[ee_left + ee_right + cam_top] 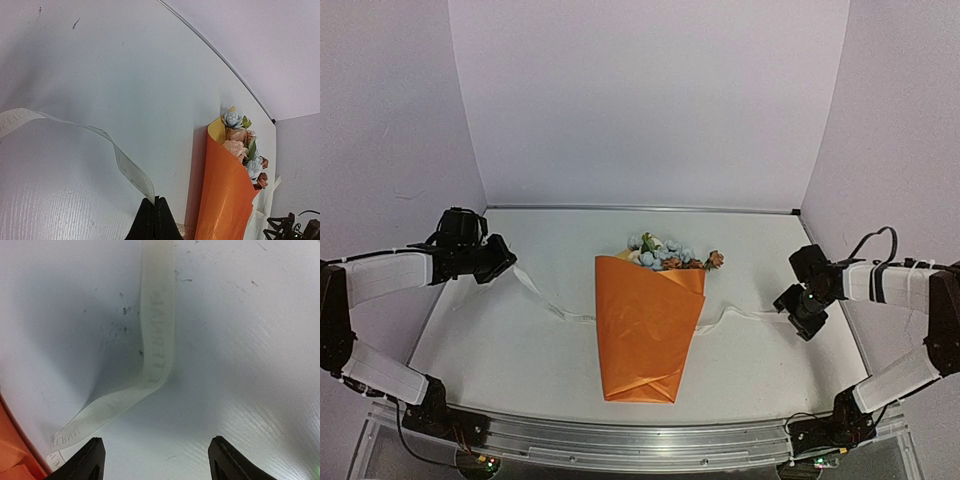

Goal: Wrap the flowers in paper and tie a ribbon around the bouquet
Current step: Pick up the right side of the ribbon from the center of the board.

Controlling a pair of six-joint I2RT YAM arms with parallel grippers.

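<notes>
Faintly lettered ribbon [159, 315]: left end effector [154, 201] pinches it; right end effector [156, 450] gapes wide.

L arm [385, 278] comes in from left edge, elbow bent, forearm approx level, wrist aimed at table centre. L gripper [503, 262] jaws pressed together, pinching the ribbon [129, 171]. R arm [905, 282] mirrors it; R gripper [800, 318] tilts down, fingers [87, 460] spread wide, holding nothing.
</notes>
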